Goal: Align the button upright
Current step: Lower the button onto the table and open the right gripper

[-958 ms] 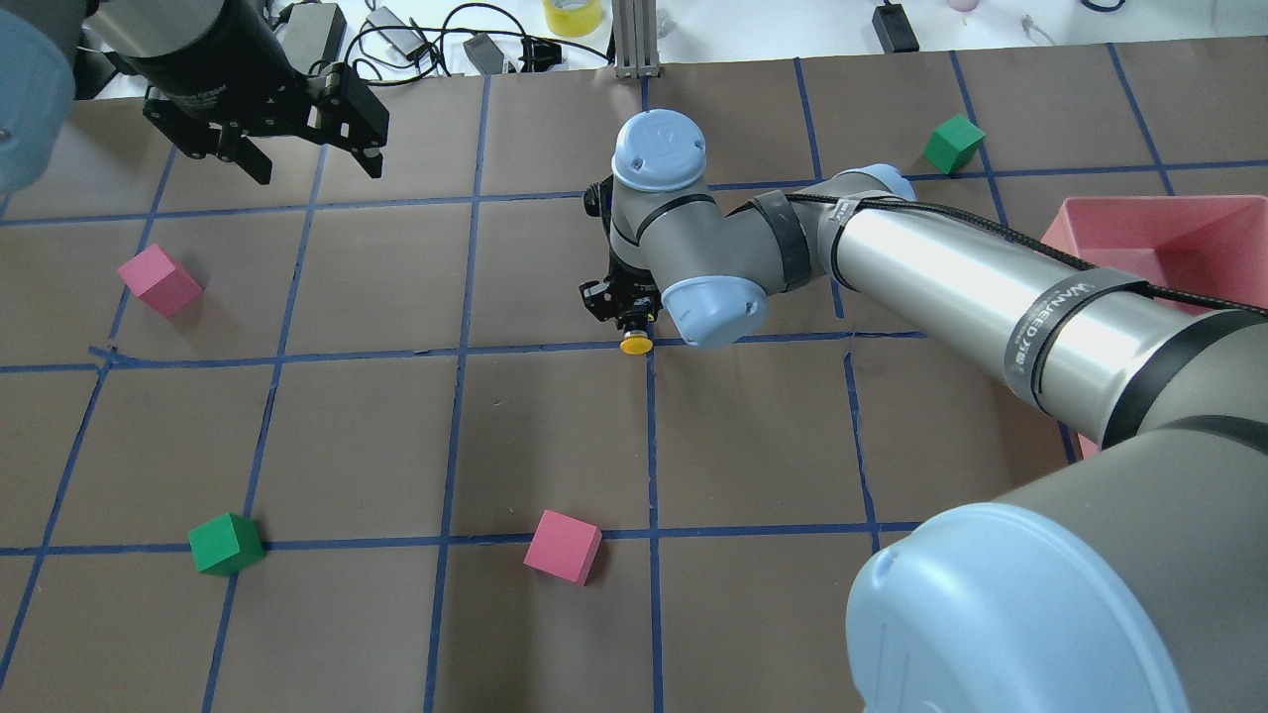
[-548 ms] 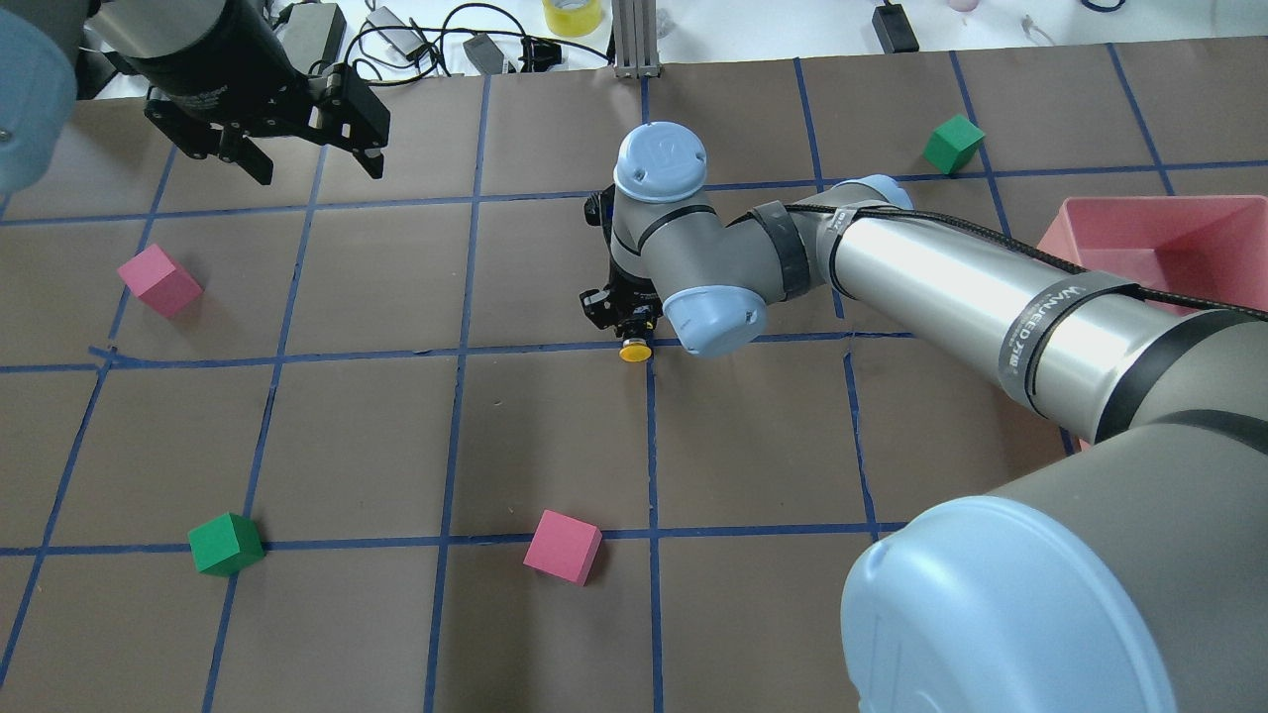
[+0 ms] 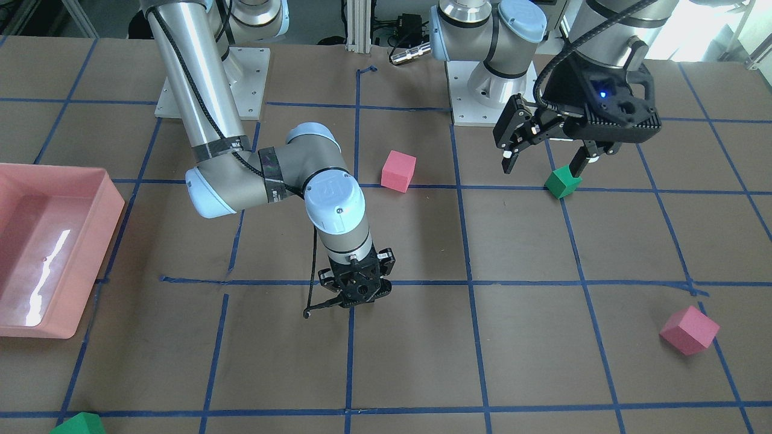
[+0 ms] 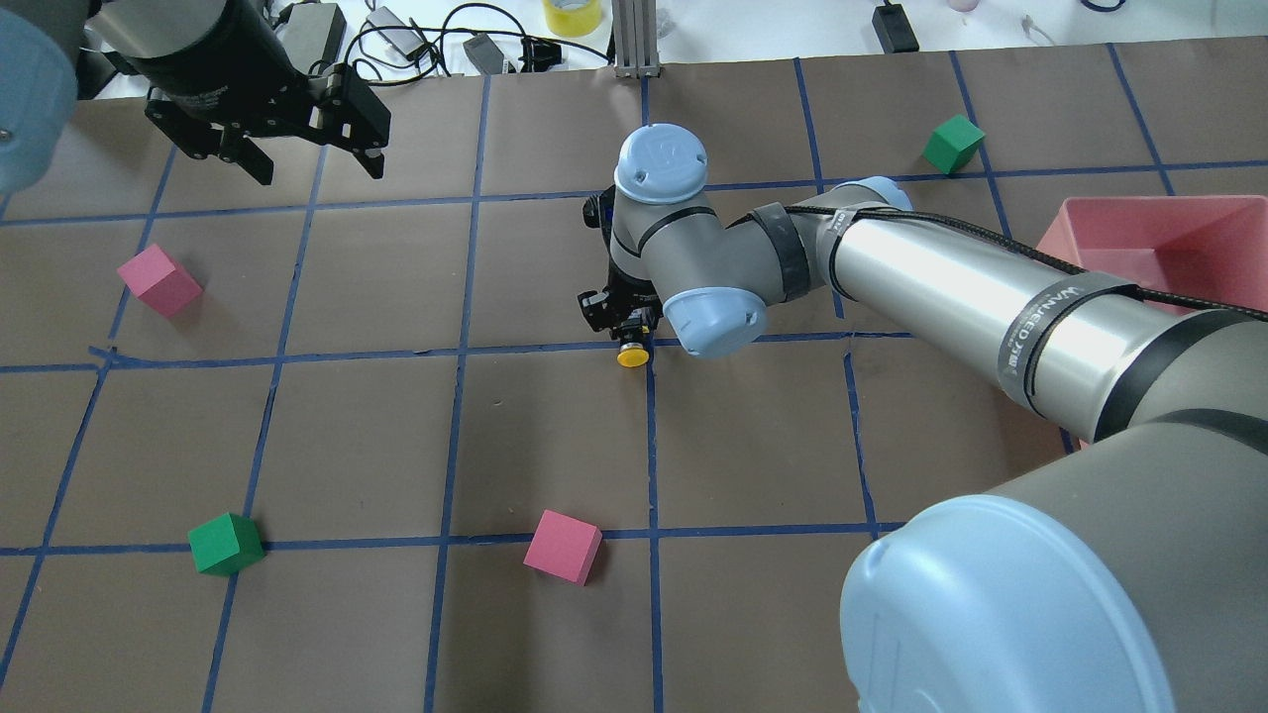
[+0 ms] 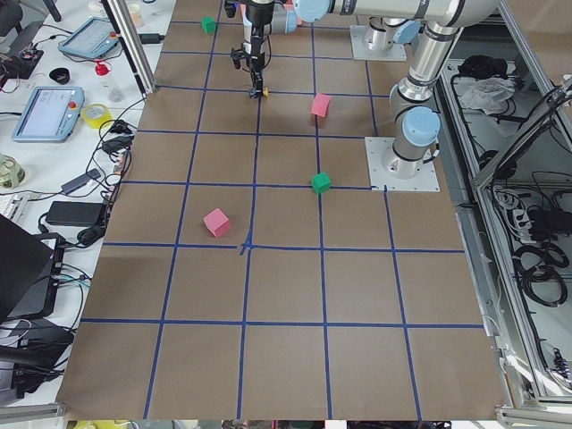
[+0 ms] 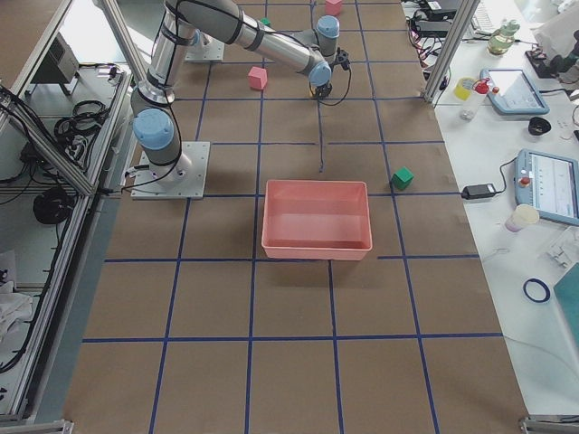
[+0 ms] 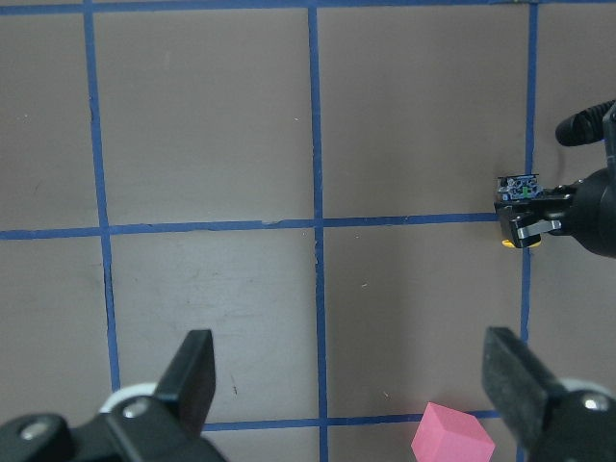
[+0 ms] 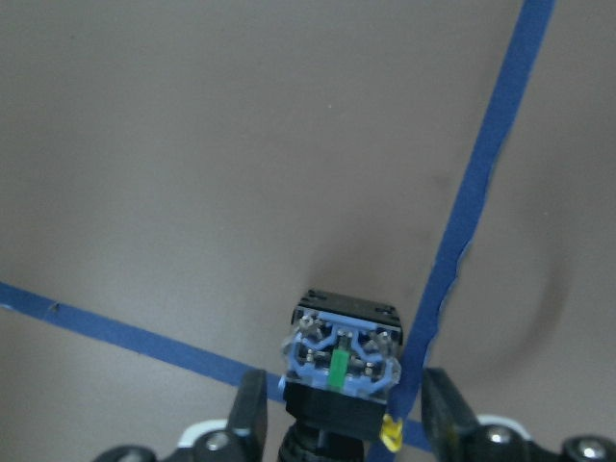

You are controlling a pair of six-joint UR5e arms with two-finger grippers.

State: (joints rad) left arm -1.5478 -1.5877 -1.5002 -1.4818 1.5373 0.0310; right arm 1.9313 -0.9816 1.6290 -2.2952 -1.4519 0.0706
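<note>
Your right gripper (image 3: pixel 354 299): near table (image 4: pixel 376 446) centre, at tape crossing (image 4: pixel 651 381). Fingers (image 8: pixel 248 416) opening around button (image 4: pixel 634 356), releasing its black body. Button sideways, low at table: yellow cap toward robot, terminal block away from it. Whether it touches table, you can't tell. Your left gripper (image 4: pixel 317 163): wide open, empty, hanging over far left squares, well apart from button.
</note>
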